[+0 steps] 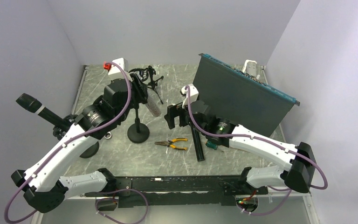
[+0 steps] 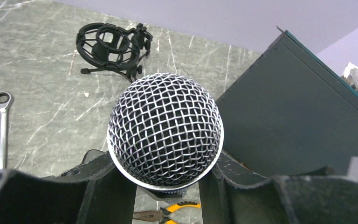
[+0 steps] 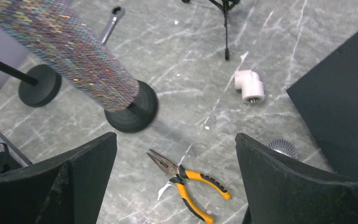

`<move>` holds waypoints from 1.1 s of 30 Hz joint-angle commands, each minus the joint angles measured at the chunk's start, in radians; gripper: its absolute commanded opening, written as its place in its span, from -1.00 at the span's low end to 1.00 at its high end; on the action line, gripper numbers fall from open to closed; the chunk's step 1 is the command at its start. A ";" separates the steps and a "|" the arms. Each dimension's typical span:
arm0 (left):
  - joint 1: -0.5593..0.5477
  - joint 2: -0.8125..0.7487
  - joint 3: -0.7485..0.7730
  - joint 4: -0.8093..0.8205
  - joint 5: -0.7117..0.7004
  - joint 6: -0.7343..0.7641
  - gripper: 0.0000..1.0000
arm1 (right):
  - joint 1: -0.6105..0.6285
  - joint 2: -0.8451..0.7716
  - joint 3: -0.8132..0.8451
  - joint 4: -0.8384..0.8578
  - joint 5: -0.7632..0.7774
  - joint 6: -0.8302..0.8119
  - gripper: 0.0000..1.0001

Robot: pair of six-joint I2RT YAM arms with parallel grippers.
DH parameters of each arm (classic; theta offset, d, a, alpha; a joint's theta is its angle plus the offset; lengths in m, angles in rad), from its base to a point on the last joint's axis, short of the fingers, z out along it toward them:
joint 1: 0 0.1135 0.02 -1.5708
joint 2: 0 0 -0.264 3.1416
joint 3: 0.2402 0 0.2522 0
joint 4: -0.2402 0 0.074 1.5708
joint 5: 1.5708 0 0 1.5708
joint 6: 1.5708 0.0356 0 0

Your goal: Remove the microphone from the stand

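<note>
I am holding the left end effector (image 2: 165, 158) clenched on the microphone (image 2: 165, 130). Its padded fingers (image 2: 98, 186) are pressing in from both sides just beneath the mesh head. From the top camera, the microphone's glittery body is slanting down toward the near right, over the stand (image 1: 138, 127). The stand's round base is sitting near the middle of the bench (image 1: 121, 161) (the wrist is hiding the clip, so I cannot tell whether the microphone is seated in it). The right end effector (image 3: 173, 137) is hanging released with its jaws spread wide, just right of the stand and above the orange-handled pliers (image 3: 189, 184). A second black microphone (image 1: 198, 144) is lying right beside the pliers, toward the near edge. A dark box (image 1: 242, 95) is standing toward the far right corner. A shock mount (image 2: 114, 46) is sitting by the far edge, and a wrench (image 2: 0, 128) is lying not far from it.
</note>
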 commanded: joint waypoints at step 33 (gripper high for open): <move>-0.009 -0.656 -0.051 -0.260 0.025 0.299 0.99 | 0.333 0.557 1.006 -0.240 0.517 -0.355 1.00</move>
